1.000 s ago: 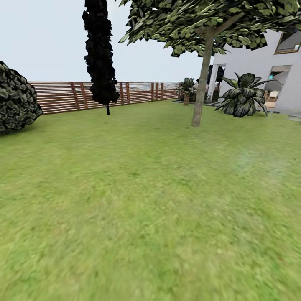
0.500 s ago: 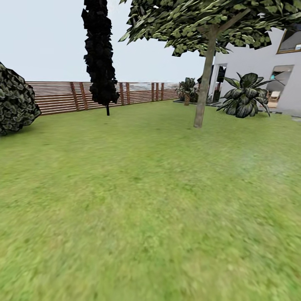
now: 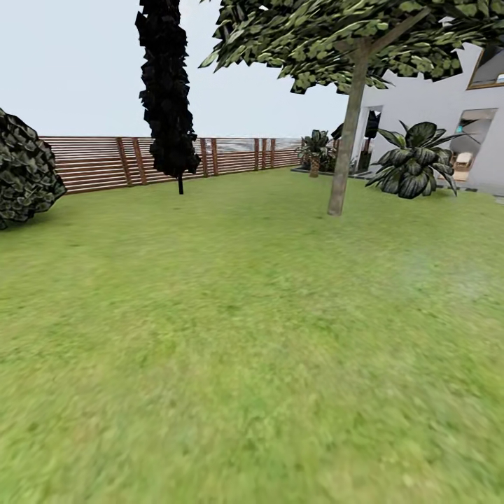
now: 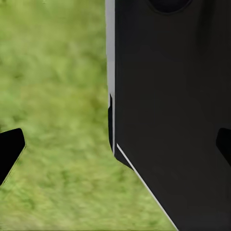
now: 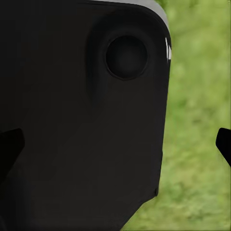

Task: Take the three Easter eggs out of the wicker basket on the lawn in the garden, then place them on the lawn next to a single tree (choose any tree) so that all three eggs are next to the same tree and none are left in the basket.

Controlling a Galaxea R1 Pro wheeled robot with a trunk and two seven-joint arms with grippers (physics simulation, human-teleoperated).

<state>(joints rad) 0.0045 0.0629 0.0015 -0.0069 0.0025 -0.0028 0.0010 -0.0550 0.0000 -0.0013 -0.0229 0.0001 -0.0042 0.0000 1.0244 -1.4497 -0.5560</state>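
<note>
The lawn (image 3: pixel 252 336) stretches ahead as short green grass, up to the garden's brown slatted fence (image 3: pixel 105 162). The Easter eggs and the wicker basket are out of view. In the left wrist view my left gripper (image 4: pixel 115 147) is open, its dark fingertips (image 4: pixel 9 150) far apart over grass and the robot's black body (image 4: pixel 173 96). In the right wrist view my right gripper (image 5: pixel 115 144) is open too, with nothing between its fingertips (image 5: pixel 224 143).
A slim grey trunk (image 3: pixel 348 140) with a round leafy crown stands right of centre. A dark columnar conifer (image 3: pixel 166 91) stands by the fence, and a round shrub (image 3: pixel 24 171) at the left. A broad-leaved plant (image 3: pixel 414 161) and a white house (image 3: pixel 455 105) are at the right.
The whole head view has shifted: the leafy trunk has slid right and the shrub left, so the camera has moved. Nothing in the garden itself has changed.
</note>
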